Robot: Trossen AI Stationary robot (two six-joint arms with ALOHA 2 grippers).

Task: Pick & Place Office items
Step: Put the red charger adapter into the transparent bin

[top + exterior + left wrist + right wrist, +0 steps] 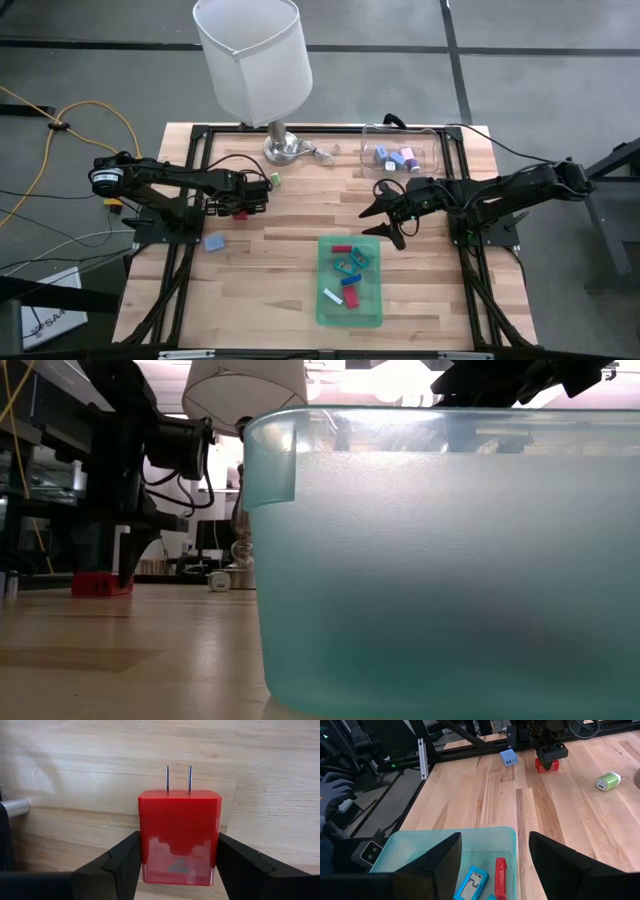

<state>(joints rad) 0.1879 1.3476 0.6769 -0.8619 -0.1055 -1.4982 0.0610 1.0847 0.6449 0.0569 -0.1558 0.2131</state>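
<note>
The wooden table (270, 260) carries a green tray (350, 312) with several small office pieces inside, a clear box (400, 150) near the lamp (255, 60) with bluish pieces, and a blue block (214, 243) lying alone on the left part. The right gripper (385, 215) hangs with its fingers spread wide over the tray's far edge, grasping nothing. The left gripper (177, 865) is low on the table's left side, its two fingers touching both sides of a red plug block (179, 837) that lies on the wood with its prongs pointing away.
</note>
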